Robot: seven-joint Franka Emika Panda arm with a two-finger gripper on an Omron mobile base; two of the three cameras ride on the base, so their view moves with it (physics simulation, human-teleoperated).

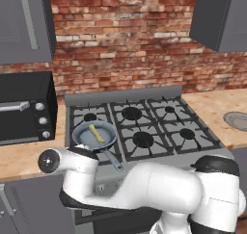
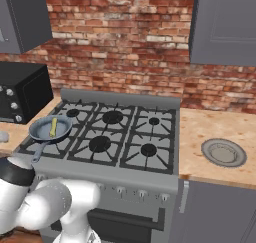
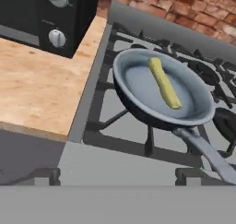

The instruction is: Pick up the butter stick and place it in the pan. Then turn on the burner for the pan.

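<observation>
Butter: you see it lying inside the pan, diagonal across the floor, clear of the rim. First part of the task looks done.
Pan: sits on the front-left burner of the stove, handle pointing toward the front edge and slightly right.
Gripper: its two fingers show at the bottom of the hand view; it is spread to about its widest and, judging by the butter lying free in the pan, carries nothing.
Arm: folded low in front of the stove, elbow below the counter line; the hand camera looks down across the grates at the pan.
Step in hand: you turn on the burner under the pan.
Knobs: a row along the stove's front panel, seen in the right base view. Which one serves the front-left burner cannot be read; likely one near the left end.
Advice: approach the knob square to the panel, centre it between the fingers, close firmly before you twist.
Risk: keep the wrist below the pan handle, or you may nudge the pan off its burner.
Oven: on the counter left of the stove, out of your path.
</observation>
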